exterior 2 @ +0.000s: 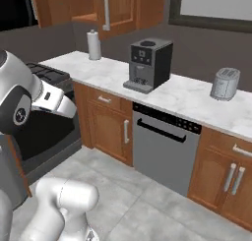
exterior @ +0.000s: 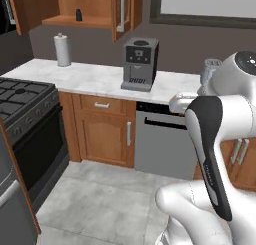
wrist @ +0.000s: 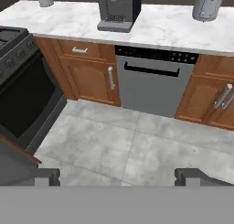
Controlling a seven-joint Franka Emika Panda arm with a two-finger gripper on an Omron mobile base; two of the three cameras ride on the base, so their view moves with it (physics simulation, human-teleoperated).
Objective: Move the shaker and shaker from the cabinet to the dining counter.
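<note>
Gripper (wrist: 117, 176) wide open, empty; shaker (exterior: 78, 15) on cabinet (exterior: 90, 9) shelf front edge looks light, rigid, tippy—grab mid-body.

No legible text, label, brand, number or sign found in any view. The coffee machine (exterior: 140, 64), centre of the left base view, carries a dark front panel with small marks too blurred to read. The dishwasher (wrist: 153, 83) control strip shows faint dots, unreadable.
</note>
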